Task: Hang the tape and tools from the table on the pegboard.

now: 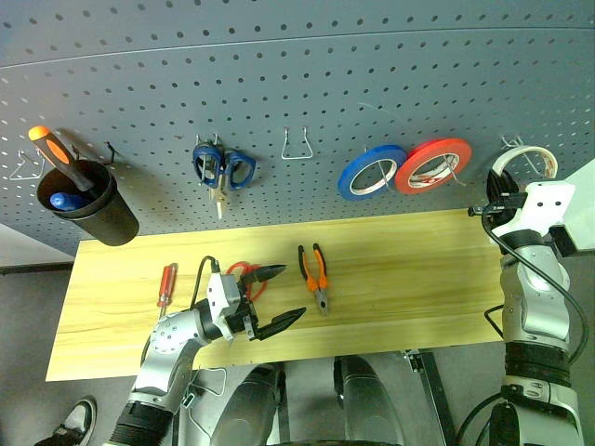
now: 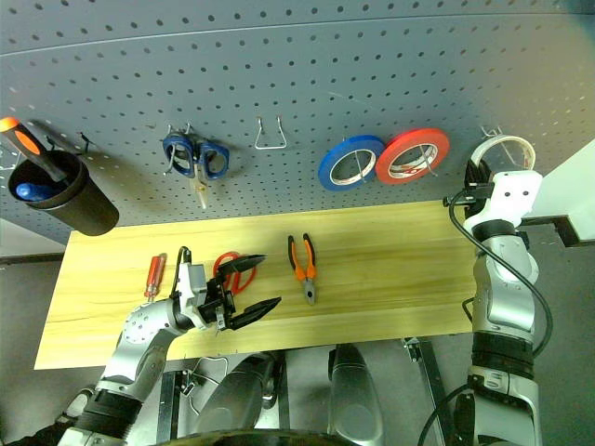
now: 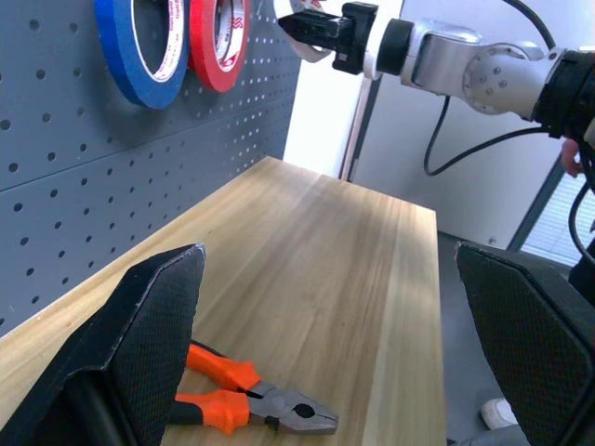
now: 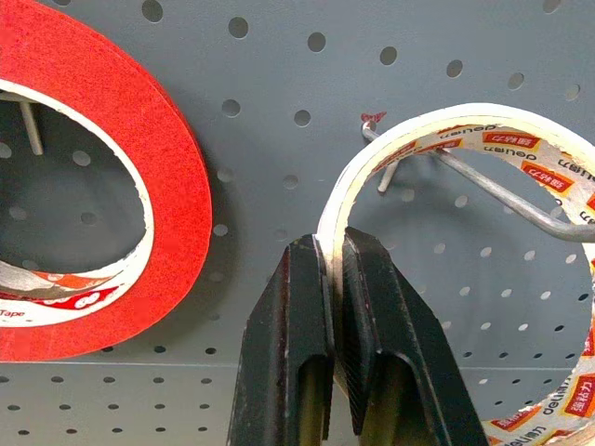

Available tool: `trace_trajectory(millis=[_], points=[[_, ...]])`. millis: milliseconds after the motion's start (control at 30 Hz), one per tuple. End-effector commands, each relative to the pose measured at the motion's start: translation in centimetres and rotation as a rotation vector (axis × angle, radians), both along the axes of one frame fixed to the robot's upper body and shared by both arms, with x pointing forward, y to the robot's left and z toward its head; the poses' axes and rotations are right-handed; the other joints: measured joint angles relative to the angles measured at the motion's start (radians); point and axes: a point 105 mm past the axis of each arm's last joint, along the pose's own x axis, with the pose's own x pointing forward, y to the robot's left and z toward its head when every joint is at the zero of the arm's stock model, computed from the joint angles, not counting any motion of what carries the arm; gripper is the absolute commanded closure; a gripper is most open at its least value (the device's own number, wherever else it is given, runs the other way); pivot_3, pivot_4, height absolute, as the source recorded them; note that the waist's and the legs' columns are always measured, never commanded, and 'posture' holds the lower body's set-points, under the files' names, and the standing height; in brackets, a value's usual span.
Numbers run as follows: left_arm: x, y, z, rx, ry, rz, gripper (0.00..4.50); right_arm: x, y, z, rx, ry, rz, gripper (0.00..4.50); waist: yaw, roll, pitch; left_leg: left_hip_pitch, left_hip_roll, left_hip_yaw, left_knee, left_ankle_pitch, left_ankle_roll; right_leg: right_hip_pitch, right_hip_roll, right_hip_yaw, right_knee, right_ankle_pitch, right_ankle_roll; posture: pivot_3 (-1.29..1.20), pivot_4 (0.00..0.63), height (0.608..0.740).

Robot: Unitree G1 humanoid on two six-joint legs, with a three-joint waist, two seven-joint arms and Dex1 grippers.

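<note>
At the right edge of the frame the tape [image 4: 437,149] is being pinched by the right claw [image 4: 337,279] around a pegboard [image 1: 279,74] hook [image 4: 483,181], risking slipping off if released early, while the left claw [image 1: 275,297] is being held agape over the tabletop [image 1: 409,269].

Workshop corner, grey floor and pale wall on my feed.
I see grey floor [image 1: 23,279] running under and to both sides of the bench, a white wall [image 3: 325,102] past the board's far end, a pale panel [image 1: 581,218] at the right edge, and a slatted window [image 3: 567,223] with daylight coming through beyond it.
</note>
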Motion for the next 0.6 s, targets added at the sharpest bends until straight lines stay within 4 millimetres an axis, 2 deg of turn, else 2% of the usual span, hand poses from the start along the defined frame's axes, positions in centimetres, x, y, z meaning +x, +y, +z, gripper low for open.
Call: trace_trajectory(millis=[33, 133, 267, 533, 600], points=[[-0.3, 0.2, 0.8, -0.019, -0.027, -0.002, 0.00, 0.2, -0.3, 0.3, -0.011, 0.007, -0.010, 4.47, 0.000, 0.000, 0.000, 0.000, 0.000, 0.000, 0.000, 0.000, 0.000, 0.000, 0.000, 0.000, 0.000, 0.000, 0.000, -0.01, 0.335, 0.727], [-0.4, 0.2, 0.7, -0.018, -0.023, -0.004, 0.00, 0.3, -0.5, 0.1, -0.015, 0.024, -0.022, 4.47, 0.000, 0.000, 0.000, 0.000, 0.000, 0.000, 0.000, 0.000, 0.000, 0.000, 0.000, 0.000, 0.000, 0.000, 0.000, 0.00, 0.336, 0.727], [-0.4, 0.3, 0.8, -0.018, -0.021, -0.002, 0.00, 0.3, -0.4, 0.0, -0.008, 0.021, -0.016, 3.38, 0.001, 0.000, 0.000, 0.000, 0.000, 0.000, 0.000, 0.000, 0.000, 0.000, 0.000, 0.000, 0.000, 0.000, 0.000, 0.00, 0.337, 0.727], [-0.5, 0.2, 0.6, -0.015, -0.016, -0.002, 0.00, 0.2, -0.2, -0.4, -0.021, 0.033, -0.008, 0.68, 0.000, 0.000, 0.000, 0.000, 0.000, 0.000, 0.000, 0.000, 0.000, 0.000, 0.000, 0.000, 0.000, 0.000, 0.000, 0.00, 0.340, 0.727], [-0.6, 0.3, 0.5, -0.011, -0.011, -0.003, 0.00, -0.1, -0.1, -0.7, -0.023, 0.048, -0.002, 0.68, 0.001, 0.000, 0.000, 0.000, 0.000, 0.000, 0.000, 0.000, 0.000, 0.000, 0.000, 0.000, 0.000, 0.000, 0.000, -0.01, 0.340, 0.727]])
